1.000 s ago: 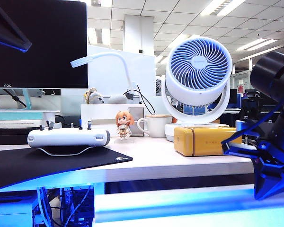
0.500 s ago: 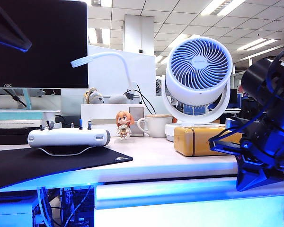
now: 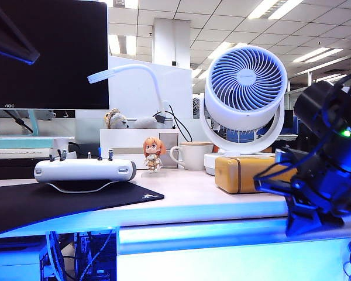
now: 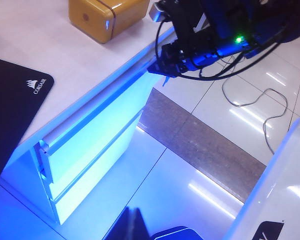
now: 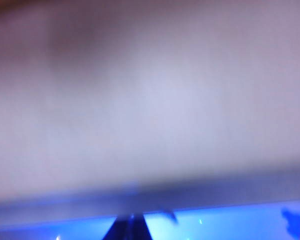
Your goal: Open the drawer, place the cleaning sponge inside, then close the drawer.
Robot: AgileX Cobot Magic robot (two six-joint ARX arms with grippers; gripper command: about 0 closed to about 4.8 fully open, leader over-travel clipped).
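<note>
Right tool (image 3: 298,219): pressed together, at the drawer's (image 3: 222,260) right end, just under the desk (image 3: 210,202) edge.
Drawer: front runs lengthwise beneath the desk.
Left tool: pressed together, high above the desk.
Sponge: not visible.

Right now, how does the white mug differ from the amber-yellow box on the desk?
The white mug is round with a side handle; the amber-yellow box is a long rounded block with a dark band. The mug stands farther back beside the little figurine; the box lies nearer the desk edge, by the shut right gripper. Both rest on the desk.
</note>
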